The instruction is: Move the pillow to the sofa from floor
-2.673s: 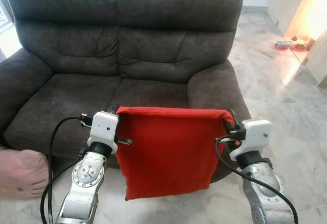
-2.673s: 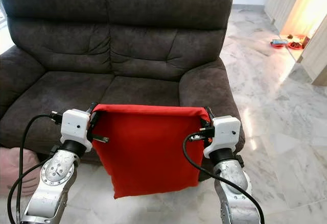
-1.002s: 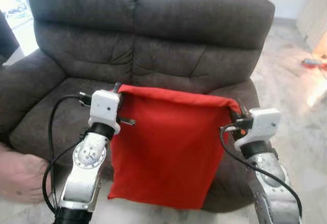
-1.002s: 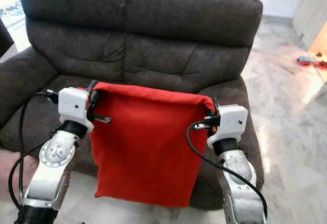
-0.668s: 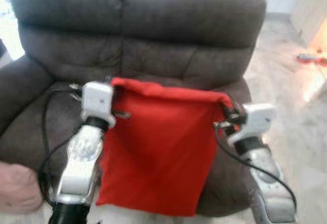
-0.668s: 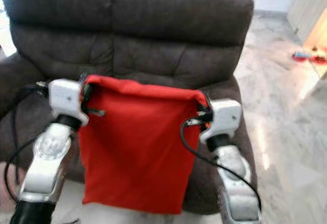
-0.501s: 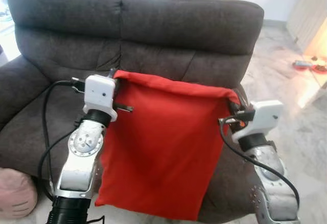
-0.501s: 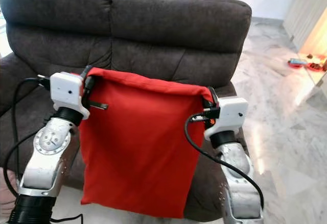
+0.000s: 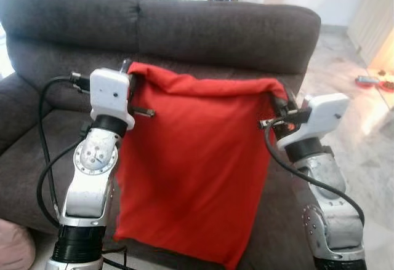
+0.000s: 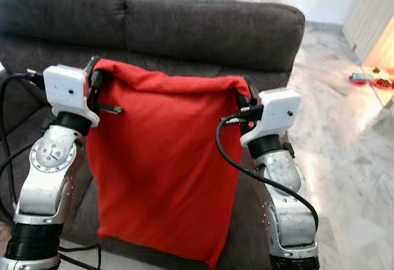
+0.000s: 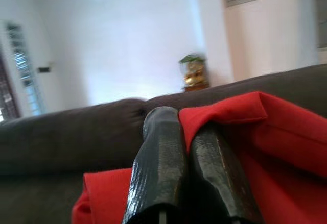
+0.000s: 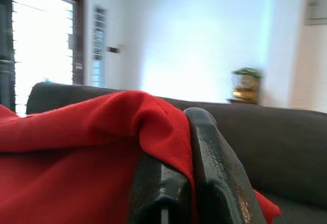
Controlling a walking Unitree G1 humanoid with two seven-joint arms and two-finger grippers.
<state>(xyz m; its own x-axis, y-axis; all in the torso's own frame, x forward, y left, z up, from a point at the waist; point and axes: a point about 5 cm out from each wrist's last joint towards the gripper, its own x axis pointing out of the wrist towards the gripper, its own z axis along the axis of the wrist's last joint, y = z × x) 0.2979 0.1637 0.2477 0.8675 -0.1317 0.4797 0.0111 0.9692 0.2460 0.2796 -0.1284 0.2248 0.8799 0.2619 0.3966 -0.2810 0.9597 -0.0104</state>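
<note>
Left eye view has the red pillow (image 9: 197,165) hanging flat between the two arms, and it now sits higher against the sofa (image 9: 228,30) than half a second ago: its rolled top edge has climbed to just below the seam across the backrest. The left gripper (image 9: 127,73) is clenched on the pillow's top left corner, the right gripper (image 9: 282,103) on its top right corner; both wrist views show red cloth pinched between black fingers (image 11: 158,147). The lower hem hangs before the seat's front edge. My guess is the lift is nearly done, with carrying it forward over the seat to follow.
</note>
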